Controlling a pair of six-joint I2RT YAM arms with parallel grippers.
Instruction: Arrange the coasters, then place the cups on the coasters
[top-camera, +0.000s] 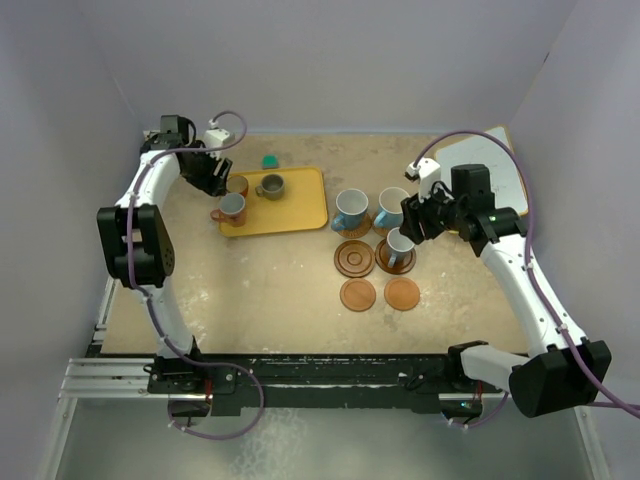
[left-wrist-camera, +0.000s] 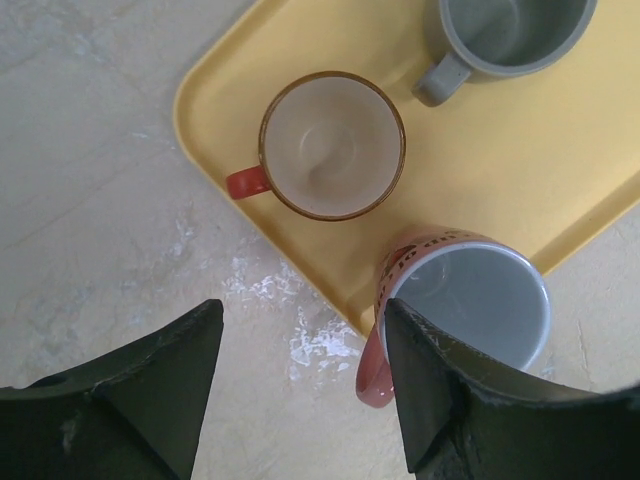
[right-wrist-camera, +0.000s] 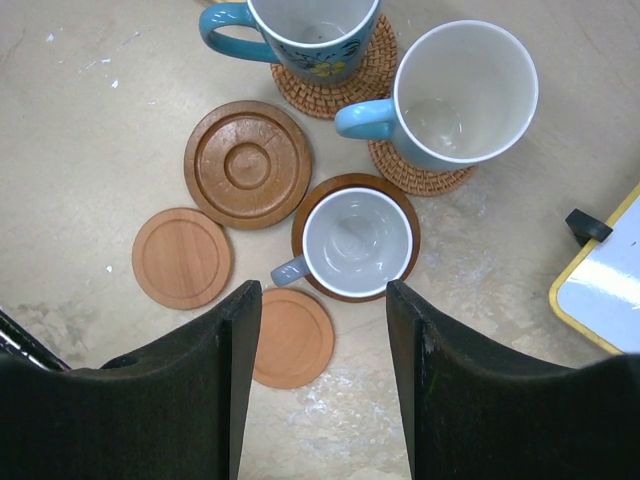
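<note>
L gripper (left-wrist-camera: 300, 320): jaws spread, gripping nothing, one finger over the rim of the red-sided cup (left-wrist-camera: 470, 315) at the yellow tray (left-wrist-camera: 600, 190) edge. Closing off-centre could tip it or shove it off the lip. R gripper (right-wrist-camera: 322, 300): jaws spread, empty, by the small pale cup (right-wrist-camera: 357, 240) on its dark coaster (right-wrist-camera: 356, 181). Neighbours crowd in, so it may clip a handle. No brand or writing legible, just a flower motif on one blue cup (right-wrist-camera: 310, 30).

No legible writing in any view.
The light blue cup (right-wrist-camera: 305, 35) ahead of the right gripper (right-wrist-camera: 322, 295) bears only a small painted flower (a motif, no letters); the red mug (left-wrist-camera: 470, 300) just beside the left gripper (left-wrist-camera: 302, 310) carries a band of dark dots, not characters.
</note>
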